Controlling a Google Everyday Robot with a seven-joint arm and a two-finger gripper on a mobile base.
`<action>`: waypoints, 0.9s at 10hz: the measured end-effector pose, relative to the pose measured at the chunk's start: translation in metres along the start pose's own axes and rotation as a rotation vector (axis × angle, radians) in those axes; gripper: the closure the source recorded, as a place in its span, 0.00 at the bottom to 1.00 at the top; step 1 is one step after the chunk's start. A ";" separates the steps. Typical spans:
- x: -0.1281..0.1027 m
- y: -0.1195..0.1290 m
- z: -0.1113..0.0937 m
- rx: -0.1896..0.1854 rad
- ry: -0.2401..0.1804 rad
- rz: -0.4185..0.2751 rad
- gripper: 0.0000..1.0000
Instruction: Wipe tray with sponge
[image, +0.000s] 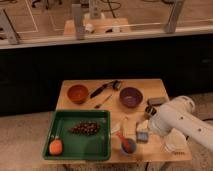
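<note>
Claw (144, 128) sits low at the right front of the counter (112, 156), at the end of the white arm (175, 120) that reaches in from the right. It is right over the sponge (142, 136), a small grey-blue block; I cannot tell whether it is clenched or released, or whether it touches the sponge.

Nearest the front edge, a small cup (128, 145) holding something red stands just left of the sponge, and a white bowl (175, 143) sits to the right, partly under the arm. The green tray (102, 150) fills the left front of the counter, well apart from the sponge. An orange lump (55, 146) lies in the tray's near left corner and a dark pile (84, 129) lies near its middle.

Farther back, an orange bowl (77, 93) stands on the left and a purple bowl (131, 97) on the right. Between them lie a black-handled brush (104, 89) and a thin utensil (103, 102). A grey block (157, 101) lies just right of the purple bowl, near the arm.

Behind the counter runs a dark wall (35, 70), with a railing and a wooden table (97, 27) beyond it.
</note>
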 end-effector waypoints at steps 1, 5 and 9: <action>0.003 -0.002 0.006 -0.006 0.000 -0.004 0.20; 0.028 -0.011 0.041 -0.021 -0.003 -0.020 0.20; 0.063 -0.028 0.098 -0.054 0.009 -0.058 0.20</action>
